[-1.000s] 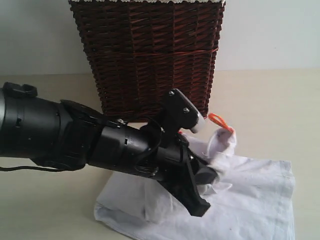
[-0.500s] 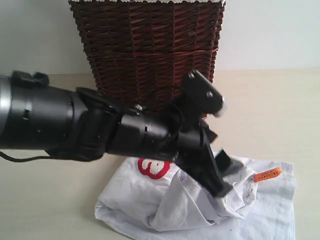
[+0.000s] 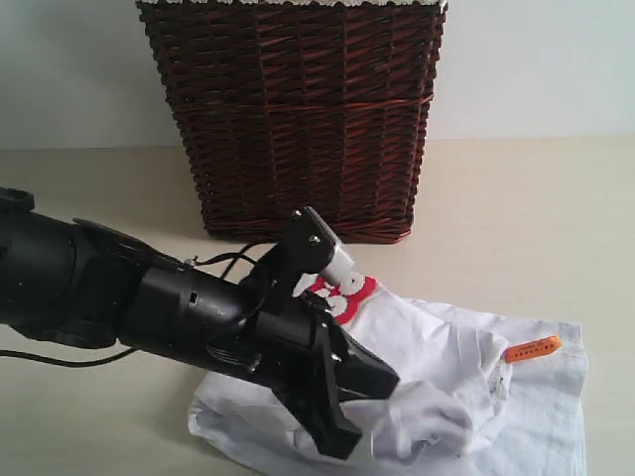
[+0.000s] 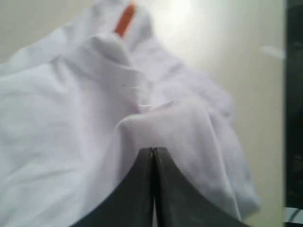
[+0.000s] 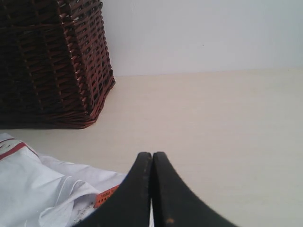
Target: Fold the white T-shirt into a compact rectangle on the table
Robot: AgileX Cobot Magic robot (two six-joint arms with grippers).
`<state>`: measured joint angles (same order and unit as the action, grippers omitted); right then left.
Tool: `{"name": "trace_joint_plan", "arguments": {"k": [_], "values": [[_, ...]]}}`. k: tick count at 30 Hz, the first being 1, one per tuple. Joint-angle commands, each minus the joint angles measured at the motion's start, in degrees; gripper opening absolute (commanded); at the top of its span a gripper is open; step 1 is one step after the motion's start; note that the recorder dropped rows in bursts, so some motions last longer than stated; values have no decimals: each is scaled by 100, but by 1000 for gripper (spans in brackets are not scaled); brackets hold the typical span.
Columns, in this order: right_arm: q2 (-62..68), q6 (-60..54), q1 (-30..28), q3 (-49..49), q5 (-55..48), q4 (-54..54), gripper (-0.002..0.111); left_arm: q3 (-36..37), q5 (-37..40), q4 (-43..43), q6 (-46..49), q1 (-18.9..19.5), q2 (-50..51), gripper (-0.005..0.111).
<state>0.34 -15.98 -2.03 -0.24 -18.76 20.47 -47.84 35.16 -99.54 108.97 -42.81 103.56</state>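
Loosely bunched, the white T-shirt (image 3: 451, 342) lies on the table (image 3: 526, 198) before the wicker basket (image 3: 298, 109).
Left gripper (image 4: 152, 150): jaws pressed together at a raised fold, though I cannot tell whether cloth is nipped. Right gripper (image 5: 152, 154): closed on nothing, over the table. Pulling only 1 layer could bunch the heap further or let the fold slip.

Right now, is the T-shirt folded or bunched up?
Bunched, not folded. The white T-shirt lies crumpled on the table, ridges rising at the left gripper, its orange tag exposed.
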Motion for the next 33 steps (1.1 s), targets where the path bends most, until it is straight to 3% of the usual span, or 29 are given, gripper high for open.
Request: {"name": "trace_joint_plan", "arguments": {"k": [1, 4, 8, 12, 18, 22, 24, 30, 33], "values": [[-34, -23, 4, 24, 22, 16, 0, 32, 1179, -40, -22, -286, -16, 0], [-34, -33, 4, 24, 22, 16, 0, 20, 905, -40, 29, -355, -16, 0], [-34, -22, 4, 24, 22, 16, 0, -91, -631, -40, 173, -237, 87, 0], [-34, -22, 4, 24, 22, 16, 0, -116, -649, 116, 923, -237, 499, 0], [-34, -35, 4, 24, 22, 16, 0, -366, -337, 43, 837, -237, 929, 0], [-34, -35, 4, 24, 22, 16, 0, -407, -1624, 33, 156, -133, 946, 0], [-34, -35, 4, 24, 22, 16, 0, -407, -2033, 33, 154, 170, 956, 0], [-34, -35, 4, 24, 22, 16, 0, -237, -2107, 208, 154, 1533, 956, 0], [-34, -35, 4, 24, 22, 16, 0, 34, -2382, 438, 154, 1943, 956, 0]]}}
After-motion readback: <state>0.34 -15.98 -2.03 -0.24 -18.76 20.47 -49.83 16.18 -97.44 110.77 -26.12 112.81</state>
